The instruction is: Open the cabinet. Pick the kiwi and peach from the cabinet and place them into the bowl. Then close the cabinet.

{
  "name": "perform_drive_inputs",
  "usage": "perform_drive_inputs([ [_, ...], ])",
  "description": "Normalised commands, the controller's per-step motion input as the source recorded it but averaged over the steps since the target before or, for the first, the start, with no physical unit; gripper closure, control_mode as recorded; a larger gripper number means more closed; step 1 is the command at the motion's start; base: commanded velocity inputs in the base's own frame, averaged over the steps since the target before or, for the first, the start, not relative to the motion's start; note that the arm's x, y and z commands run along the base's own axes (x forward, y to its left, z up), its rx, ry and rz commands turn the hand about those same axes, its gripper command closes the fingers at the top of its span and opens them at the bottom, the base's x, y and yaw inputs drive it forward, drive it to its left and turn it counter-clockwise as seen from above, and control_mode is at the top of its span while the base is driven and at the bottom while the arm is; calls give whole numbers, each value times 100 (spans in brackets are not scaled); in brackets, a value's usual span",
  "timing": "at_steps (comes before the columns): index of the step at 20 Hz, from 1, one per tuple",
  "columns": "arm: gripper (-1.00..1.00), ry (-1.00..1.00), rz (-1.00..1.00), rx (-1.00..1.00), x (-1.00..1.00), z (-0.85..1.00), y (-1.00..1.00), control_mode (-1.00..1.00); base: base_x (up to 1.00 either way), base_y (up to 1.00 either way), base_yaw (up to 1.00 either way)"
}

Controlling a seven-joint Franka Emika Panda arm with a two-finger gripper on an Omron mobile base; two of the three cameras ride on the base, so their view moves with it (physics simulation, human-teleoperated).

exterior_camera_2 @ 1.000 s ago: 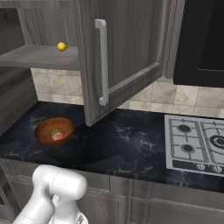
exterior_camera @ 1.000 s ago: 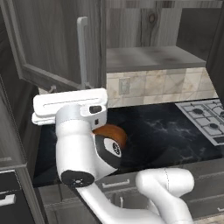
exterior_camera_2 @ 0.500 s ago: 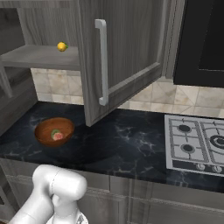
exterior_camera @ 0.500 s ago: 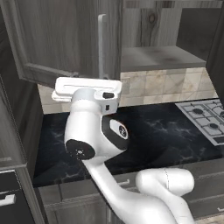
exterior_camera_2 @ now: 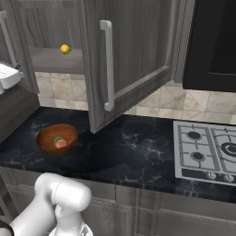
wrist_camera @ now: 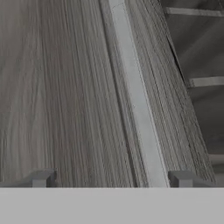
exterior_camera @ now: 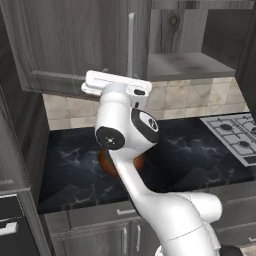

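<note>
Claw (wrist_camera: 111,179) sits wide apart in our hand view, gripping nothing, both dark fingertips (wrist_camera: 43,178) showing at the bottom with the silver bar handle (wrist_camera: 135,96) running up between them, nearer the right-hand tip in that view. We see it pointed at the face of a cabinet (exterior_camera: 75,45) door; whether the tips touch the wood we can't tell. From the left base view our hand (exterior_camera: 117,84) is raised against the left door, just under the lower end of its handle (exterior_camera: 131,45). From the right base view the right door (exterior_camera_2: 124,60) stands swung out over the counter (exterior_camera_2: 120,147), its handle (exterior_camera_2: 108,64) vertical. Shelf inside holds one small yellow-orange round fruit (exterior_camera_2: 65,49). Bowl (exterior_camera_2: 57,138) rests on the dark marble counter, left of the open door, with the peach (exterior_camera_2: 61,144) and the kiwi (exterior_camera_2: 58,139) touching each other inside it. In the left base view our arm covers most of the bowl (exterior_camera: 106,161). Stove (exterior_camera_2: 207,154) sits at the right end of the counter, well apart from the bowl.
</note>
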Motion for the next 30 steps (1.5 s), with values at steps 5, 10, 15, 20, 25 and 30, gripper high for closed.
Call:
perform_drive_inputs([
  [5,-100,3,1,1,100,-31,-16,-100,0,0,0],
  [10,-100,3,1,0,100,-28,-3,-100,0,0,0],
  [15,-100,6,0,0,100,-17,0,-100,0,0,0],
  [20,-100,6,0,0,98,-8,0,-100,0,0,0],
  [25,-100,3,0,0,36,-4,0,-100,0,0,0],
  [30,-100,11,1,0,21,-15,10,-100,0,0,0],
])
